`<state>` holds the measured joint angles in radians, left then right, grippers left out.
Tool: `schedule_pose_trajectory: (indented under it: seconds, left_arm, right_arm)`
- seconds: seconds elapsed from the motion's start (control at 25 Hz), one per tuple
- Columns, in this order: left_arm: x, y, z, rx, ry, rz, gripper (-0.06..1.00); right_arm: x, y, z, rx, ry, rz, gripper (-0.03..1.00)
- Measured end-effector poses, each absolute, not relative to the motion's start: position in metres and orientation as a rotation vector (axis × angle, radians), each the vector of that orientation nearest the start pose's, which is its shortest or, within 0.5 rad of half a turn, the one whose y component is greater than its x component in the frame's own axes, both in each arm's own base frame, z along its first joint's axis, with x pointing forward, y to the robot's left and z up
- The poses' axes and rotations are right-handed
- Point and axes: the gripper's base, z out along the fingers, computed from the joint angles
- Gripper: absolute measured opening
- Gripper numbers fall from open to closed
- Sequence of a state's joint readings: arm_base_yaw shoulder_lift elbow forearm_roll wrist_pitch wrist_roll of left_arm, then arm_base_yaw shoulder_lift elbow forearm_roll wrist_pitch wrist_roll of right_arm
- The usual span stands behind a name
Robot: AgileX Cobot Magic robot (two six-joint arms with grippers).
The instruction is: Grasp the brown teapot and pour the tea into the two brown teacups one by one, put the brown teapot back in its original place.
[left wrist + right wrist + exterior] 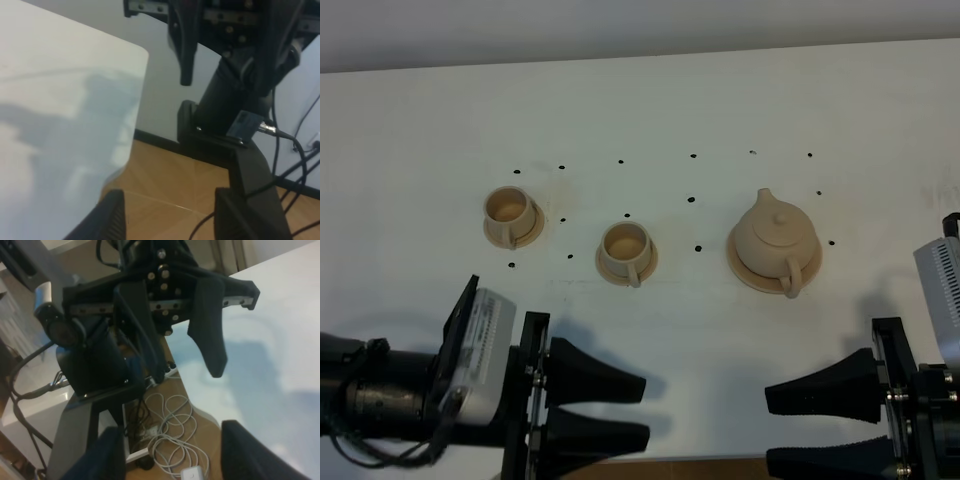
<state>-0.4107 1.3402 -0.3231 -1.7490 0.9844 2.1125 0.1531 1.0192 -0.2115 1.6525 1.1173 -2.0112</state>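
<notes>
A flat matte white worktop is marked with small black dots and crossed by soft grey shadows. Beyond its rounded corner, an orange-brown wooden floor is seen, met by a pale white wall with a dark skirting board. Loose white cables are coiled on the floor.

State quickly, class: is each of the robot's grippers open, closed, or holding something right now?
Left gripper: open, holding nothing.
Right gripper: open, holding nothing.

The lid hides what the brown teapot holds; the right tool is cropped.
</notes>
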Motion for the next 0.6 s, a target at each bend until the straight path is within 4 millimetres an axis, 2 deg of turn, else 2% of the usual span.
schedule_pose_trajectory:
  seconds: [0.2, 0.36, 0.48, 0.6]
  left_arm:
    - [0.154, -0.142, 0.197, 1.059, 1.923, -1.101, 0.44]
    - [0.16, -0.139, 0.221, 0.986, 2.008, -1.017, 0.44]
    - [0.156, -0.131, 0.245, 0.917, 2.068, -0.944, 0.44]
    - [0.145, -0.117, 0.267, 0.831, 2.131, -0.839, 0.44]
  right_arm:
    - [0.11, 0.099, 0.213, -0.976, 1.69, 1.075, 0.45]
    - [0.112, 0.098, 0.214, -0.947, 1.692, 1.069, 0.45]
    - [0.116, 0.097, 0.213, -0.916, 1.719, 1.029, 0.45]
    - [0.119, 0.095, 0.211, -0.883, 1.745, 0.992, 0.45]
